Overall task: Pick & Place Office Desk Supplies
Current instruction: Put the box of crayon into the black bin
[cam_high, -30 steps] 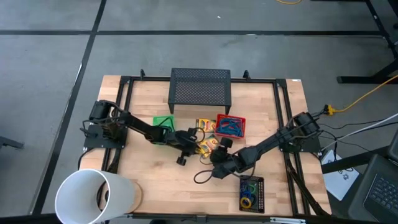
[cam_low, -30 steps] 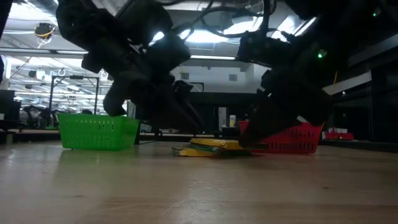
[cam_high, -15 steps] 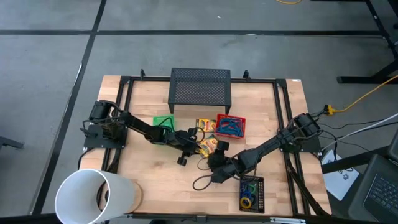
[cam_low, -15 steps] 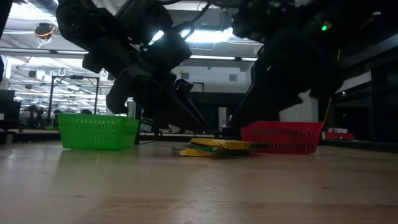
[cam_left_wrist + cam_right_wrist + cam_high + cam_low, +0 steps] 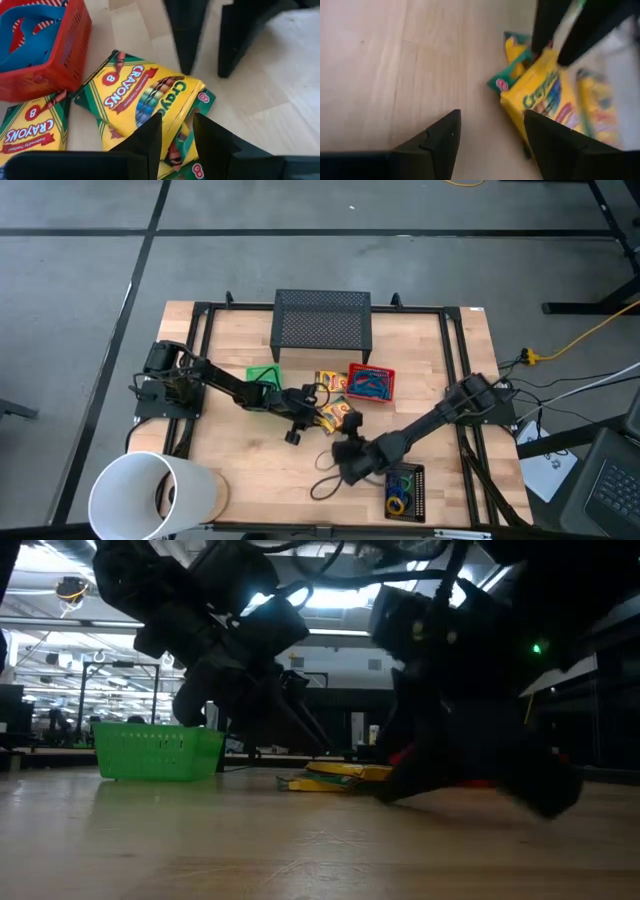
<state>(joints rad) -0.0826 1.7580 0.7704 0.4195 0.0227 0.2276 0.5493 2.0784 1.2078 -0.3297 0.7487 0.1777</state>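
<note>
Several yellow crayon boxes (image 5: 336, 416) lie in a loose heap mid-table, beside the red mesh tray (image 5: 371, 370) that holds the blue cord bundle (image 5: 370, 386). My left gripper (image 5: 316, 418) sits at the heap's left side, part open at the top box (image 5: 142, 95). My right gripper (image 5: 345, 448) is open and stands clear on the heap's near side; in its wrist view (image 5: 491, 115) it faces the boxes (image 5: 540, 95). Coloured rubber-band rings (image 5: 399, 498) lie in the black tray (image 5: 404, 475). In the low view the right arm (image 5: 450, 740) hides the red tray. My left gripper has its two part-open fingers at the end of the top crayon box (image 5: 176, 116), not yet pinching it, coming in slanting down from the table's left side. The box is tilted, and its far part rests on the other boxes (image 5: 200, 97) beneath it.
A green mesh tray (image 5: 264, 377) stands left of the heap, and a black mesh stand (image 5: 322, 320) sits at the far edge. The big white cylinder (image 5: 155, 495) lies at the near left corner. One more crayon box (image 5: 328, 380) lies by the red tray.
My right gripper has drawn back from the crayon boxes toward the table's near edge. In the low view it has come closer and now covers the red tray.
</note>
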